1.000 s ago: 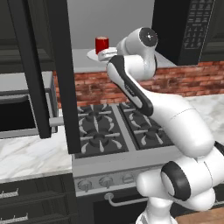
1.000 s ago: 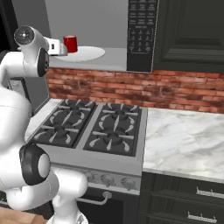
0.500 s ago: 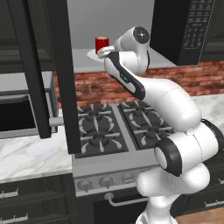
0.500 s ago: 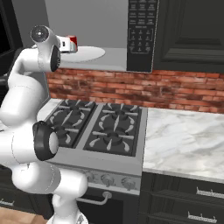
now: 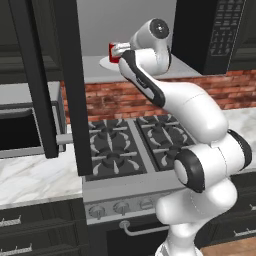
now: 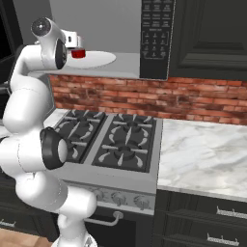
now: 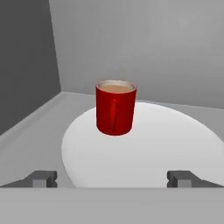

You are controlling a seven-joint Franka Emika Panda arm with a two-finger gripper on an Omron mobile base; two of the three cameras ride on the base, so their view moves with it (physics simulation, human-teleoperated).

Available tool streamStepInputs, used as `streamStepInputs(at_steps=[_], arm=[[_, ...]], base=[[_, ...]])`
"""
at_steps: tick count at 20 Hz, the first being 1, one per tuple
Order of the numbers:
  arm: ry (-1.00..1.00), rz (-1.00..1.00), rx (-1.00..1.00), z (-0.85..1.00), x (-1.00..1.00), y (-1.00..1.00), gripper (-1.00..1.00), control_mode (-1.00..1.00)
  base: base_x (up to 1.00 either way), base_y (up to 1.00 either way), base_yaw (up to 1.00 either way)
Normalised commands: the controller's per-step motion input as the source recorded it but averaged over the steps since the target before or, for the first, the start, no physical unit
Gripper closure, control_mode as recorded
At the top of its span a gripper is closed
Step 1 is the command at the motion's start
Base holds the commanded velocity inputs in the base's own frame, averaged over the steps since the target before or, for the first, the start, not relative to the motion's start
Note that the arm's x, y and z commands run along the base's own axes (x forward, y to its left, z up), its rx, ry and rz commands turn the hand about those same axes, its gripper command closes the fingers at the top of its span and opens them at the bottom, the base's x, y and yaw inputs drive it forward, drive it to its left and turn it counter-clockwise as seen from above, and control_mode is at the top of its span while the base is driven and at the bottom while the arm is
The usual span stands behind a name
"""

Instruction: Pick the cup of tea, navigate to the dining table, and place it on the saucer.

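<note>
The cup of tea [image 7: 115, 109] is a red cylinder with a pale rim and brown liquid inside. It stands upright on a wide white round plate [image 7: 175, 148] inside the open microwave above the stove. My gripper [image 7: 112, 179] is open, its two dark fingertips [image 7: 41, 178] spread wide just short of the cup, nothing between them. In the left base view the gripper [image 5: 120, 49] is raised beside the cup [image 5: 113, 53]. The right base view has the cup [image 6: 78, 53] just past the hand [image 6: 72, 40]. The dining table and saucer are out of view.
Below the microwave are a brick backsplash [image 5: 125, 97] and a gas stove [image 5: 130, 145]. The microwave's black control panel is right of the cup. The microwave's dark open door [image 5: 67, 85] stands to the left. Marble counter [image 6: 202, 154] extends right of the stove.
The arm has swung up and in toward the microwave, bringing the hand closer to the cup. The cup and plate have stayed put.
</note>
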Motion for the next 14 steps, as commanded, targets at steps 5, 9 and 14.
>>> streamStepInputs(at_steps=[5, 9, 14], arm=[[0.01, -0.07, -0.04, 0.09, 0.07, 0.11, -1.00, -1.00], [0.00, -0.02, 0.00, -0.05, 0.27, 0.00, -1.00, -1.00], [0.00, 0.00, 0.00, -0.38, 0.37, 0.01, -1.00, -1.00]], base=[[0.00, 0.00, 0.00], [0.00, 0.00, 0.00], [0.00, 0.00, 0.00]])
